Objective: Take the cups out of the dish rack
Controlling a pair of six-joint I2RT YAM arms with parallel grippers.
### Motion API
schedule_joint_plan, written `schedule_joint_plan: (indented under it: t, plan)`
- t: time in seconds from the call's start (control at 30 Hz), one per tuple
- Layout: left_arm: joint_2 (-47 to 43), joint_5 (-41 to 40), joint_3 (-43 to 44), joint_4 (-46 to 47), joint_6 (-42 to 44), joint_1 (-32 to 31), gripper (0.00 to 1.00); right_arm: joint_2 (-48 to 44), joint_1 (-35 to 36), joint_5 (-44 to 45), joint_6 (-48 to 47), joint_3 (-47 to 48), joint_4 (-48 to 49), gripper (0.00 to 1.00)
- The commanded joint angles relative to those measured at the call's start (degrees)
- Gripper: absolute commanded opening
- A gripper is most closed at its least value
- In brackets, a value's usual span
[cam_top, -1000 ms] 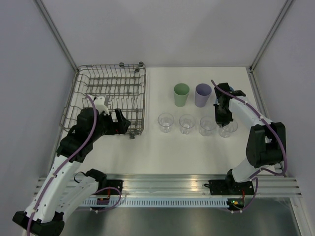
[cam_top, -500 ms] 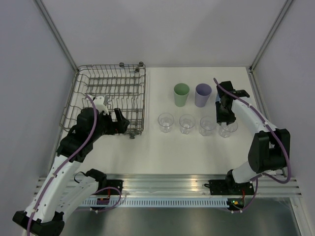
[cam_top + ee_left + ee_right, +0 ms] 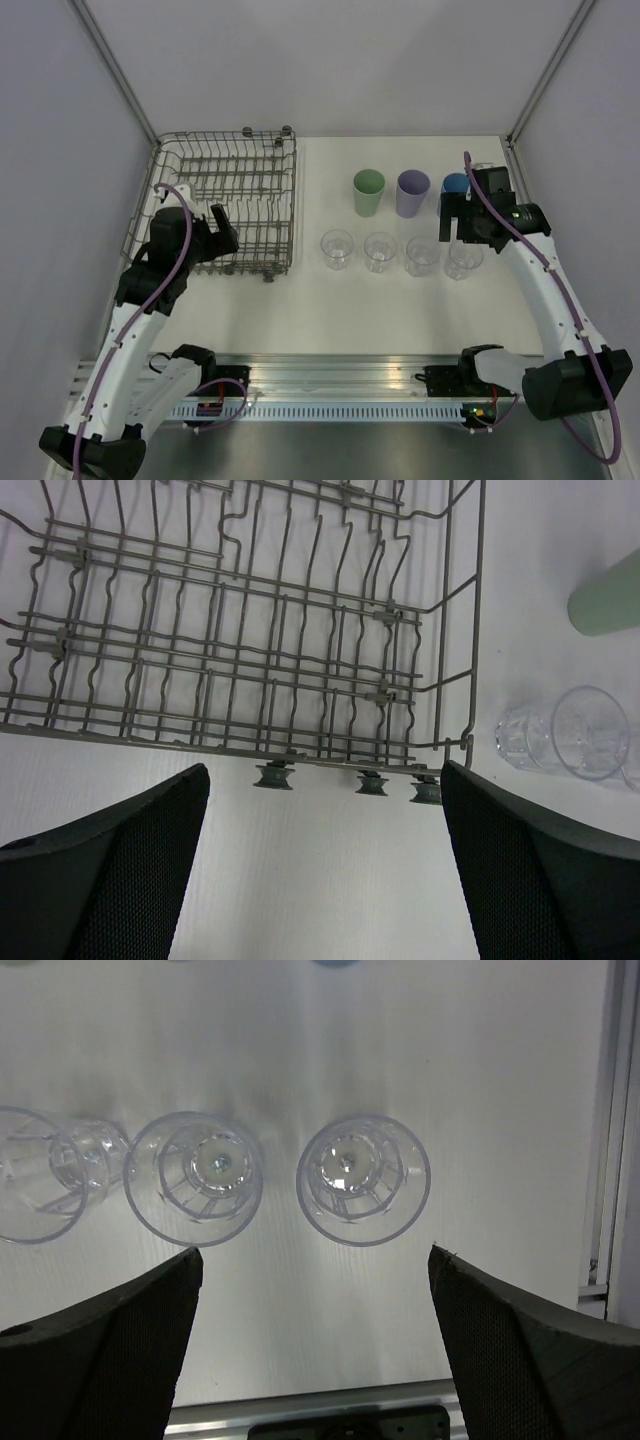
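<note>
Right fingers (image 3: 540, 1350) (spread wide) frame the rightmost clear cup (image 3: 363, 1180), not touching.

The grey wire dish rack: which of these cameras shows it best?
The top external view. Nearly the whole grey wire dish rack is visible from above, with all four sides. The left wrist view shows only part of it, close up. The right wrist view does not show it at all.

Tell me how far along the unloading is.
Looks done: the dish rack is empty, and the green cup, lavender cup, blue cup and four clear cups stand on the table. Nothing in hand; left tool and right tool are open. Nothing visibly left.
</note>
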Motion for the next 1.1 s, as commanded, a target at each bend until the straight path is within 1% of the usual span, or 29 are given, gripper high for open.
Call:
schedule_joint_plan:
  t: [0.0,0.1,0.2,0.33,0.43,0.47,0.53,0.57,0.6,0.73,0.77,0.83,1.07]
  plan:
    - [0.1,-6.5,4.8,-1.3,3.0,0.2,1.00,-6.9,0.4,-0.4,-0.9,1.3,3.4,0.98]
    - [-0.6,-11.4,7.6,-3.2,4.1,0.1,1.00,-12.0,1.2,-0.7,-1.1,0.7,5.2,0.98]
    - [-1.1,-13.6,10.7,-6.0,5.1,-0.6,1.00,-16.3,2.2,0.5,-1.3,1.5,5.2,0.98]
    - [-3.2,-10.3,14.1,-9.2,8.0,-0.9,1.00,-21.1,4.0,2.0,-1.4,3.4,3.6,0.98]
    - [-5.0,-10.0,17.9,-13.5,10.4,-0.9,1.00,-24.2,5.8,2.4,-1.2,5.6,1.7,0.98]
    - [-5.5,-11.7,19.8,-15.0,10.4,-1.0,1.00,-25.8,6.0,2.2,-1.1,5.9,1.0,0.98]
    - [-8.1,-11.0,20.9,-17.4,10.8,-1.2,1.00,-27.5,6.5,1.6,-0.8,7.0,0.3,0.98]
    - [-9.3,-7.7,21.1,-17.7,11.8,-1.2,1.00,-29.3,6.6,1.5,-0.9,7.1,-0.2,0.98]
    - [-12.0,-6.7,21.2,-18.2,13.0,-1.2,1.00,-30.3,6.8,1.6,-1.1,7.2,-0.3,0.98]
    - [-18.0,-5.6,20.7,-20.4,14.0,-1.5,1.00,-35.1,9.0,3.8,-2.0,7.2,-1.2,0.98]
    - [-19.4,-5.6,19.8,-20.6,14.7,-1.5,1.00,-36.8,9.3,5.8,-2.0,7.3,-1.9,0.98]
    - [-22.6,-6.3,19.0,-21.2,14.8,-1.4,1.00,-38.5,10.5,6.9,-2.6,7.5,-2.5,0.98]
    - [-27.7,-3.2,17.2,-22.1,13.9,-1.5,1.00,-45.1,12.6,11.6,-4.2,6.5,-3.4,0.98]
